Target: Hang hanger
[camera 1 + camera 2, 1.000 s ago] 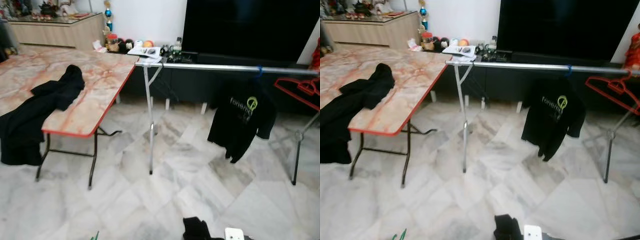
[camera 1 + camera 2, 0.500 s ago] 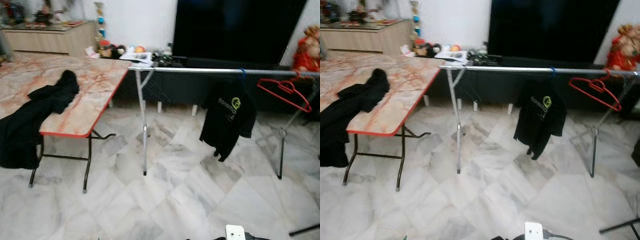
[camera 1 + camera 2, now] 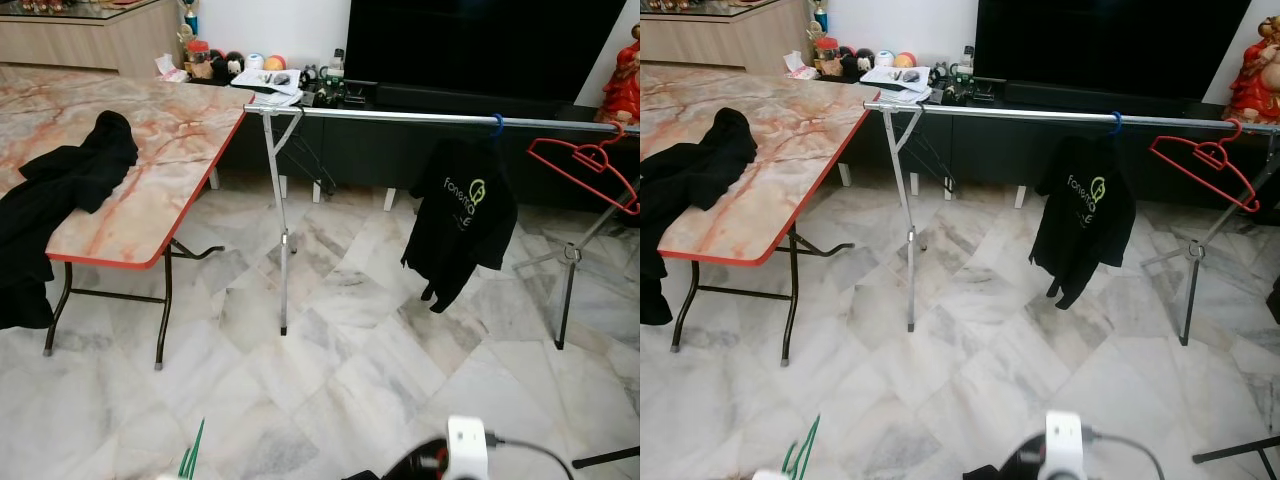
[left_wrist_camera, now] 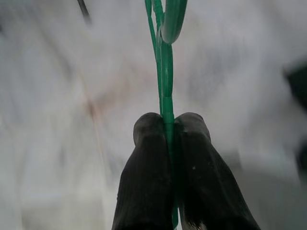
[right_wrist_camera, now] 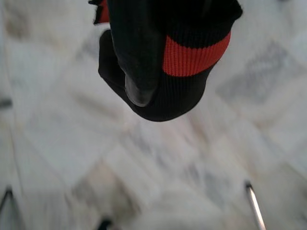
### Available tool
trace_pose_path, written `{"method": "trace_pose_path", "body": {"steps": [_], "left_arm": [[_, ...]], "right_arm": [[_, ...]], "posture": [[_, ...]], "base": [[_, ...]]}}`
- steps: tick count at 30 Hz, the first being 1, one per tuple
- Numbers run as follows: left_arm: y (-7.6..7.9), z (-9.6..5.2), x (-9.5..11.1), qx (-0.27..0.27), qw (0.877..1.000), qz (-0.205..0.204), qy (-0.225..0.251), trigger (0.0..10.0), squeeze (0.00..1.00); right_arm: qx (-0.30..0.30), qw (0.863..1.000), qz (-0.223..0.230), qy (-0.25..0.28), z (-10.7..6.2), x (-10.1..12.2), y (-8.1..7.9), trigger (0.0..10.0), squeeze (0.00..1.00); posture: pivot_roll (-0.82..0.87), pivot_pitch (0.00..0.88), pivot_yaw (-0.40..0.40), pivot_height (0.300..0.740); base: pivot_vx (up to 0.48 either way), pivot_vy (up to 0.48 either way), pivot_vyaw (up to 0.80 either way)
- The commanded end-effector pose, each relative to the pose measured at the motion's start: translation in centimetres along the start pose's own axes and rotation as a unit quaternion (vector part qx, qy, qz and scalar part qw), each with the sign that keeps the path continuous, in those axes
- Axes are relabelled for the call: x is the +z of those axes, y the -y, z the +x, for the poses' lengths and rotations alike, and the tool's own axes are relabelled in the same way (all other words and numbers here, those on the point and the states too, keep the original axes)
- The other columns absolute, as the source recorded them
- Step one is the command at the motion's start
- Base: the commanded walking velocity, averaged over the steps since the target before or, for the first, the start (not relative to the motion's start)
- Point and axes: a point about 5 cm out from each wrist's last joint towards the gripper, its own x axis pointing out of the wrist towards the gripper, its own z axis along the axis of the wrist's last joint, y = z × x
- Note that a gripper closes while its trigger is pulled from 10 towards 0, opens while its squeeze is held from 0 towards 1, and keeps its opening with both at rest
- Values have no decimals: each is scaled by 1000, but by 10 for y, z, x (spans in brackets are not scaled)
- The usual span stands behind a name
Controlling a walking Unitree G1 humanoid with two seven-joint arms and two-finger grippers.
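Note:
My left gripper is shut on a thin green hanger, whose hook curves just beyond the fingertips. The hanger's green tip pokes up at the bottom left of the eye views, low over the floor. A silver clothes rail runs across the room ahead, well away from it. On the rail hang a black T-shirt with a green logo and an empty red hanger. My right gripper is wrapped in a black garment with a red band, held over the floor.
A marble-topped folding table with a red edge stands at the left, with black clothing draped over it. The rack's legs stand on the marble floor. A dark TV cabinet and small items line the back wall.
The head camera has shifted, so the rack and table sit differently in the picture. The green hanger's tip now shows higher at the bottom left than half a second ago.

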Motion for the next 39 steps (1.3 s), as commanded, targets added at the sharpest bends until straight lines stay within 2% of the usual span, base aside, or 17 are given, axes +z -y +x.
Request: {"method": "trace_pose_path", "body": {"steps": [1,8,11,14,15,16,18,21,22,24,25,28,30,32,33,35,39], "left_arm": [[-9,12,40,12,997,13,74,10000,0],[-4,15,51,9,995,17,101,10000,0],[-4,17,64,-6,991,42,129,10000,0],[-3,18,75,-50,987,53,145,10000,0],[1,18,78,-101,982,81,141,10000,0],[1,18,78,-101,982,81,141,10000,0],[5,16,79,-204,959,162,113,10000,0],[5,12,85,-266,942,173,107,10000,0],[5,12,85,-266,942,173,107,10000,0],[6,5,93,-325,917,209,102,10000,0],[6,5,93,-325,917,209,102,10000,0],[8,-1,104,-365,902,210,92,10000,0],[9,-6,117,-394,891,206,94,10000,0],[9,-9,122,-403,888,201,94,10000,0],[9,-13,124,-428,876,206,84,10000,0],[8,-18,126,-449,864,215,73,10000,0],[3,-26,139,-468,854,219,66,10000,0]], "right_arm": [[-1,1000,13,29,3,13,0,10000,0],[10,998,5,60,7,33,-7,10000,0],[11,997,0,79,9,45,-8,10000,0],[8,996,-13,90,12,61,-7,10000,0],[16,995,-32,89,14,70,-10,10000,0],[16,995,-32,89,14,70,-10,10000,0],[44,989,-101,100,16,88,-21,10000,0],[49,984,-130,110,17,105,-27,10000,0],[49,984,-130,110,17,105,-27,10000,0],[57,980,-146,121,17,118,-34,10000,0],[57,980,-146,121,17,118,-34,10000,0],[69,979,-144,124,17,127,-44,10000,0],[77,975,-164,126,16,127,-49,10000,0],[76,974,-172,124,16,126,-50,10000,0],[73,975,-169,120,16,124,-49,10000,0],[69,977,-165,115,17,123,-48,10000,0],[61,979,-156,114,17,126,-46,10000,0]], "posture": [[123,0,-53,740],[106,0,-53,740],[102,0,-53,740],[104,0,-54,740],[100,0,-57,740],[100,0,-57,740],[103,0,-60,740],[105,3,-63,740],[105,3,-63,740],[105,6,-65,740],[105,6,-65,740],[106,15,-62,740],[112,25,-55,740],[112,34,-52,740],[113,39,-54,740],[118,55,-51,740],[118,82,-54,740]], "base": [[0,0,0],[0,0,0],[0,0,0],[0,0,0],[0,0,0],[0,0,0],[0,0,0],[0,0,0],[0,0,0],[0,0,0],[0,0,0],[0,0,0],[0,0,0],[0,0,0],[0,0,0],[0,0,0],[0,0,0]]}}
